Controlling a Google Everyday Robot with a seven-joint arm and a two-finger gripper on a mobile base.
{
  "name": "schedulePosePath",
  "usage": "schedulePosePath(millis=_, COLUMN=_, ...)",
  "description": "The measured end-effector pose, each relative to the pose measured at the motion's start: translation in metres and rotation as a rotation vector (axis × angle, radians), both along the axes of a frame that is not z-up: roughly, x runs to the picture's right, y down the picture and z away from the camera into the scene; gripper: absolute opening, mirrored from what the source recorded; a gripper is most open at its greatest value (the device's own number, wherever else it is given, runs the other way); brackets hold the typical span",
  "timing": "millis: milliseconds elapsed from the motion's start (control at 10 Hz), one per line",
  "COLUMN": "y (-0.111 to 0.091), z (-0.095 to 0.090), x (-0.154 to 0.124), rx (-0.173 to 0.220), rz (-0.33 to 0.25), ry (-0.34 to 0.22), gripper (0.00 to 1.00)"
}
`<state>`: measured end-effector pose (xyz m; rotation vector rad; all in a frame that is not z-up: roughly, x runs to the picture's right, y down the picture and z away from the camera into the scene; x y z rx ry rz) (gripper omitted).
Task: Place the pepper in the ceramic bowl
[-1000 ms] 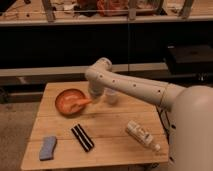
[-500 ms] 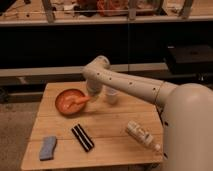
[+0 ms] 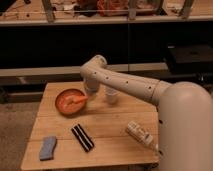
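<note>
Since the prior frame, the arm has shifted slightly left, its end effector now at the bowl's right rim, left of centre frame. Jaws are shut. Pepper reaches from the end effector over the bowl; whether it is gripped cannot be told. Cup stands just right of the end effector. Striped bar, blue sponge and bottle lie along the lower tabletop.
</note>
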<state>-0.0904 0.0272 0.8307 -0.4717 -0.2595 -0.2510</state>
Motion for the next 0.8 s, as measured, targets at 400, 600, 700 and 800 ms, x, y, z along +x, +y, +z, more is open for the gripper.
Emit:
schedulePosePath(millis=400, y=-0.004, z=0.006, x=-0.012, rx=0.011, rz=-0.012, ry=-0.012, gripper=0.00)
schedulePosePath(millis=600, y=-0.005, z=0.008, x=-0.019, rx=0.017, rz=-0.020, ry=-0.020, gripper=0.00)
schedulePosePath(millis=700, y=-0.006, z=0.009, x=-0.019, rx=0.019, rz=-0.021, ry=-0.023, gripper=0.00)
schedulePosePath(millis=800, y=-0.007, z=0.011, x=-0.020, rx=0.024, rz=-0.023, ry=-0.022, gripper=0.00)
